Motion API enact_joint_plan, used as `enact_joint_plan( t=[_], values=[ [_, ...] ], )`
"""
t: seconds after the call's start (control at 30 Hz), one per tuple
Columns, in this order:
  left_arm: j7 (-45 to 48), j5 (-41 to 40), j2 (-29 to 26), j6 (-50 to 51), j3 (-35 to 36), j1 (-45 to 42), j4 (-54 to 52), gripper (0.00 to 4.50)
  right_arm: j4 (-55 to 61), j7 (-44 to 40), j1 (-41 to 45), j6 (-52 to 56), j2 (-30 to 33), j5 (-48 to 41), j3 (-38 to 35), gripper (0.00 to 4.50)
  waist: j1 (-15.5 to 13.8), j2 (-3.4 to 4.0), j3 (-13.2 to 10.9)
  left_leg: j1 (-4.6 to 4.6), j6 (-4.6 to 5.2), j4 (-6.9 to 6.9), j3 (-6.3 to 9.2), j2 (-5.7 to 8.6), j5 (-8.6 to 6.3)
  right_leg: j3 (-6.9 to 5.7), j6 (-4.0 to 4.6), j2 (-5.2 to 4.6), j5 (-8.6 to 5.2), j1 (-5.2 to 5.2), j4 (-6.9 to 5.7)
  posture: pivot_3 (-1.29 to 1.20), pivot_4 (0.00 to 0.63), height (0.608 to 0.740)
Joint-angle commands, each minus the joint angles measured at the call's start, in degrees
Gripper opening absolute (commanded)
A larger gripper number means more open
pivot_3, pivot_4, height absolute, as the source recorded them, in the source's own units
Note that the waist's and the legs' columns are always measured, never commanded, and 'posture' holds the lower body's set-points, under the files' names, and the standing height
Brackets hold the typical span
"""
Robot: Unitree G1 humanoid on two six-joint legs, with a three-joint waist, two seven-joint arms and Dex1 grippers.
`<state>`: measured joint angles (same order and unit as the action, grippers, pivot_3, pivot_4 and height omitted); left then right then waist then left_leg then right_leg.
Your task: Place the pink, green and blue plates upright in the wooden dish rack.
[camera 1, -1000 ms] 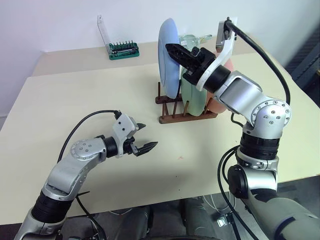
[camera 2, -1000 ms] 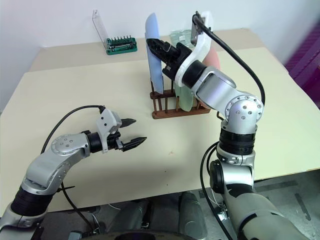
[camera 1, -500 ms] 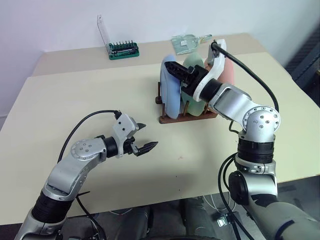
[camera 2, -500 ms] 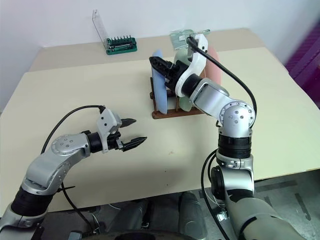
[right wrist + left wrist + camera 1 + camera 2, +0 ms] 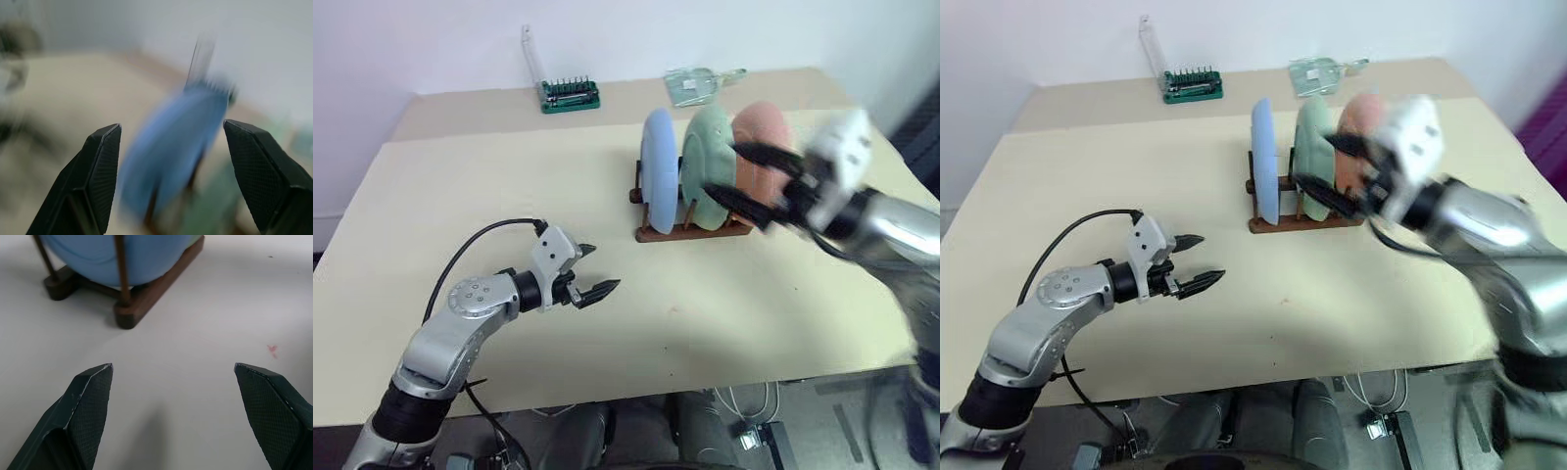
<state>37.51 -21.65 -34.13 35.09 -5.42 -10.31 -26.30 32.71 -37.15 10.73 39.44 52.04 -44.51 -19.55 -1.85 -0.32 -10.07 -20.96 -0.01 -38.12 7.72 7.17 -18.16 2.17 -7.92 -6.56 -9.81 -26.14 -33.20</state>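
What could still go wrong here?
1. The right claw is open but close in front of the green plate and pink plate; a stray swing could knock them.
2. The blue plate stands at the rack's end slot, leaning on thin pegs, so a bump might tip it out.
3. The left claw hangs open low over the table, a short way from the rack.

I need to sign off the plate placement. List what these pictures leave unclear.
- Which slots the plates' lower rims sit in: the blue plate and the right gripper cover much of the wooden dish rack in the eye views.
- The pink plate: partly behind the moving, blurred right arm.
- Bit types in the green bit holder: too small.
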Motion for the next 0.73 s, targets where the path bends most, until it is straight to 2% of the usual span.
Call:
enact_joint_plan(
  t=[0.03, 0.13, 0.3, 0.6, 0.73],
  values=[
    [-1.6, 2.0, 1.2, -4.1, 1.8, 1.0, 2.0, 4.11, 2.2, -6.4, -11.6, -1.5, 0.0, 0.3, -10.8, 3.37, -0.2, 0.04, 0.0, 0.03, 0.01, -0.01, -0.09, 0.01, -0.01, 0.09, 0.00, -0.02, 0.00, -0.02, -0.04, 0.00, 0.150, 0.740],
    [-2.3, 4.0, 1.8, -6.5, 1.4, 2.0, 4.2, 4.11, -0.2, -7.0, -16.6, -5.0, -0.8, 4.9, -9.7, 3.37, 0.6, 0.07, 0.0, 0.58, 0.30, 0.01, -0.45, -0.08, -0.17, 0.34, -0.02, 0.04, 0.04, 0.35, -0.09, 0.00, 0.150, 0.740],
    [-3.0, 5.5, 2.5, -9.2, 1.9, 4.8, 5.8, 4.11, -7.9, -6.2, -15.0, -11.1, -3.9, 11.6, -4.6, 3.37, 1.2, -0.01, 0.0, 1.43, 0.34, 0.04, -0.41, -0.17, -0.23, 0.29, -0.16, 0.11, -0.09, 1.29, 0.08, 0.00, 0.150, 0.740],
    [-4.6, 6.1, 2.7, -10.4, 5.0, 9.8, 4.5, 4.11, -17.7, -9.1, -10.8, -19.3, -5.1, 19.5, 3.0, 3.37, 1.2, 0.00, -0.1, 1.48, 0.34, 0.04, -0.39, -0.12, -0.32, 0.30, -0.14, 0.06, -0.07, 1.30, 0.07, 0.00, 0.150, 0.740],
    [-6.1, 6.1, 3.2, -9.1, 5.8, 10.6, 2.6, 4.11, -20.8, -10.5, -8.6, -20.3, -5.3, 19.7, 3.3, 3.37, 1.1, 0.01, -0.1, 1.47, 0.32, 0.04, -0.38, -0.13, -0.35, 0.30, -0.13, 0.07, -0.07, 1.27, 0.04, 0.00, 0.150, 0.740]
  ],
)
